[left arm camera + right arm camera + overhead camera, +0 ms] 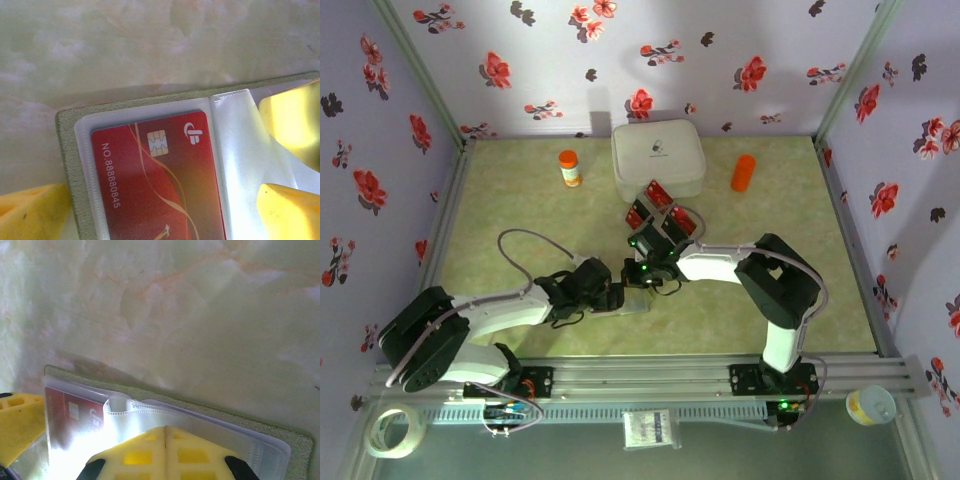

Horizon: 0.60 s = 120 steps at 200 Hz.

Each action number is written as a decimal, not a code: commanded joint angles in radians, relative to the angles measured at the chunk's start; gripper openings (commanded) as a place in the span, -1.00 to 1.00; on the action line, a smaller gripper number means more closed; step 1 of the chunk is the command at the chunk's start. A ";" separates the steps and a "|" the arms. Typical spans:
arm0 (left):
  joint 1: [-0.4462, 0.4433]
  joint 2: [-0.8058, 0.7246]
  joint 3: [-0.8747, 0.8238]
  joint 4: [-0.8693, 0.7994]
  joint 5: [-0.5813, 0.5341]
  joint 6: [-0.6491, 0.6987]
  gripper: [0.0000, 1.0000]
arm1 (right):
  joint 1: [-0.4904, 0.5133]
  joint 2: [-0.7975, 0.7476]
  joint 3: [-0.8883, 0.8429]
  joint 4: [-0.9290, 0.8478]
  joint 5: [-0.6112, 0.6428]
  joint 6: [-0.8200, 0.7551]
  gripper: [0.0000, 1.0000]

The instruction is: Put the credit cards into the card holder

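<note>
Two claws meet over the open holder (67,150) at the desk's (520,200) near middle. Left claw (610,296) gapes wide astride it, gripping nothing; one red card (150,190) sits sleeved inside. Right claw (166,440) is closed at the clear sleeves (200,420). Loose cards (663,212) lie beyond; next, I judge, that claw must open and fetch one.

One card holder (69,160), one white case (658,158), two orange bottles (569,167), perhaps four credit cards (655,193)

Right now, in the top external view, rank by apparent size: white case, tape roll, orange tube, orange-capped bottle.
1. white case
2. tape roll, though it may sit nearer the camera
3. orange tube and orange-capped bottle look about alike, so I won't rank them.
</note>
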 commanded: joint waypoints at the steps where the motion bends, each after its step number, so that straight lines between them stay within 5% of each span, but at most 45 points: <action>1: -0.007 -0.044 -0.031 0.003 -0.016 0.000 0.97 | 0.011 0.014 -0.022 -0.005 -0.012 0.016 -0.94; 120: -0.033 -0.025 -0.034 0.102 0.028 0.034 0.99 | 0.013 0.014 -0.030 0.011 -0.010 0.029 -0.94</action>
